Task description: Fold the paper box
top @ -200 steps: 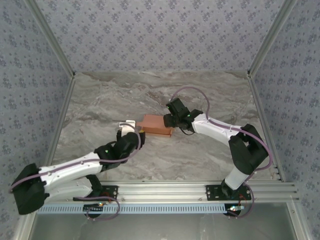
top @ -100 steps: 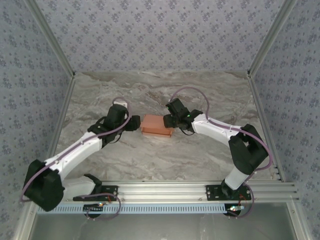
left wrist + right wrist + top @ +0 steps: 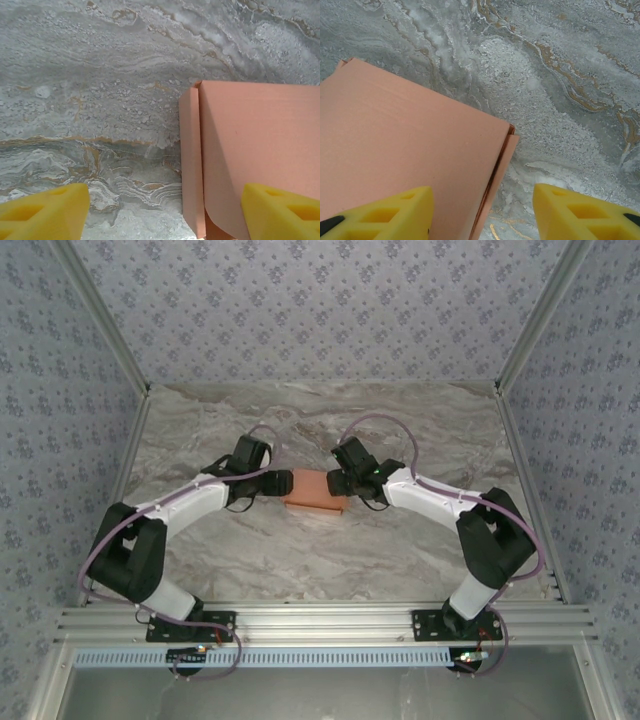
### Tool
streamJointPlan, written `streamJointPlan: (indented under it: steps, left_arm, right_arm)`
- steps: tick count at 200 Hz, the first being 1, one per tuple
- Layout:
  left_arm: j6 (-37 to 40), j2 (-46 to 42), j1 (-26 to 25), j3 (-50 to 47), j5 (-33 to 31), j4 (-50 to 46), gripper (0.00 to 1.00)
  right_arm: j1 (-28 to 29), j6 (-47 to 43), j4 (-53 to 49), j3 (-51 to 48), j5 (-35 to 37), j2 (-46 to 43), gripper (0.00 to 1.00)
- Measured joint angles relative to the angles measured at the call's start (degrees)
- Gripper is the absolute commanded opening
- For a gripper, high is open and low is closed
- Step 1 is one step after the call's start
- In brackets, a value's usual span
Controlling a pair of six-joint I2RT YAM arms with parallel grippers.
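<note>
box (image 3: pixel 313 492) lies flat at the centre of the worktop (image 3: pixel 400 550), a low rectangle with its lid not yet fully shut, long axis running 9 to 3 o'clock in the top view. one arm stands at each short end, neither clearly nearer.

left fingers (image 3: pixel 282 210) are spread wide and grip nothing. in the left wrist view one hangs over the box top at 5 o'clock, the other over bare worktop at 7 o'clock, so they straddle the box's end flap. contact cannot be confirmed.

right fingers (image 3: pixel 385 215) are likewise apart and empty. one is over the box top at 7 o'clock, the other over worktop at 5 o'clock, across the opposite end, where a thin seam shows.

judgement: the coming move turns on each pair closing on or pressing its end flap along the long axis.

change: a second ago the left gripper was already at the box's 9 o'clock end. it has since come lower and turned. right arm and box are unmoved.
</note>
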Motion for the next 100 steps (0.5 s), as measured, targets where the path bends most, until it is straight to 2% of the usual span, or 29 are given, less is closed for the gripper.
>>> streamJointPlan:
  steps: [50,100]
  left_arm:
    - [-0.8,1.6,-0.3,-7.2,3.1,6.4,0.80]
    - [-1.1,2.6,-0.9,-7.5,3.7,9.9,0.80]
  right_arm:
    - [0.0,-0.2,2.4,-4.0,0.4,3.0,0.56]
    - [-0.2,-1.3,3.4,-4.1,1.8,3.2,0.56]
